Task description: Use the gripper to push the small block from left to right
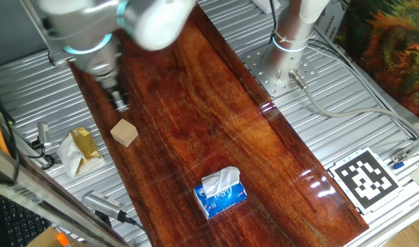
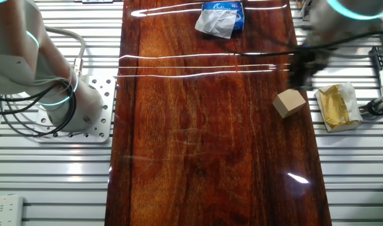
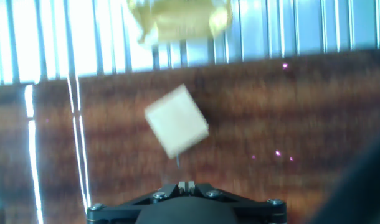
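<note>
The small block (image 1: 124,132) is a light-tan wooden cube on the dark wooden board near its left edge. It also shows in the other fixed view (image 2: 289,102) and in the hand view (image 3: 176,121), turned at an angle. My gripper (image 1: 119,101) is a narrow black tip hanging just behind the block, a short gap away from it. In the other fixed view the gripper (image 2: 298,76) is blurred beside the block. In the hand view the fingers (image 3: 187,185) stand pressed together with nothing between them.
A crumpled yellow-white wrapper (image 1: 80,149) lies on the metal slats left of the board. A blue tissue pack (image 1: 221,192) sits on the board's near end. The white arm base (image 1: 292,34) stands at the far right. A marker tag (image 1: 366,177) lies at the right.
</note>
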Controlling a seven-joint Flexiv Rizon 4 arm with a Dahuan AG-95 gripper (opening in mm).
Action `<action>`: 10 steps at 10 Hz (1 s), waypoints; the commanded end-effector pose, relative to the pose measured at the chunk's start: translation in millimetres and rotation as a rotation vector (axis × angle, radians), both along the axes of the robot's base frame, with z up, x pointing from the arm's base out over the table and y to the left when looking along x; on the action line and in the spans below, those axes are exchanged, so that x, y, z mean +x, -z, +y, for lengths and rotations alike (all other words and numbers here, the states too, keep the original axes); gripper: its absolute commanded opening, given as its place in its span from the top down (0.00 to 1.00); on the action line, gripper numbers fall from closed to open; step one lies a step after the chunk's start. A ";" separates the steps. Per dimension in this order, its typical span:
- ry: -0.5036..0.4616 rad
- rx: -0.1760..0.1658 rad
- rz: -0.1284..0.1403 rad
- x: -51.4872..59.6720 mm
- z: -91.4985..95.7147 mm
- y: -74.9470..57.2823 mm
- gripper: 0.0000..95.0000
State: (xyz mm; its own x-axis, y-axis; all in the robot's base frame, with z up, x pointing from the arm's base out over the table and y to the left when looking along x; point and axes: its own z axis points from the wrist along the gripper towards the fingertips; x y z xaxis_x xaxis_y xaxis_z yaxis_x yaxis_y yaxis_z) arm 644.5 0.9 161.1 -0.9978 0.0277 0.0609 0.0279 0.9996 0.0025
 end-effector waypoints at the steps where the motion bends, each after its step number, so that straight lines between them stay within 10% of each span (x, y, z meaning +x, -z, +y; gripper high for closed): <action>1: -0.010 -0.003 -0.013 21.8 0.0 2.6 1.00; 10: -0.025 -0.006 -0.031 35.7 -4.6 41.4 1.00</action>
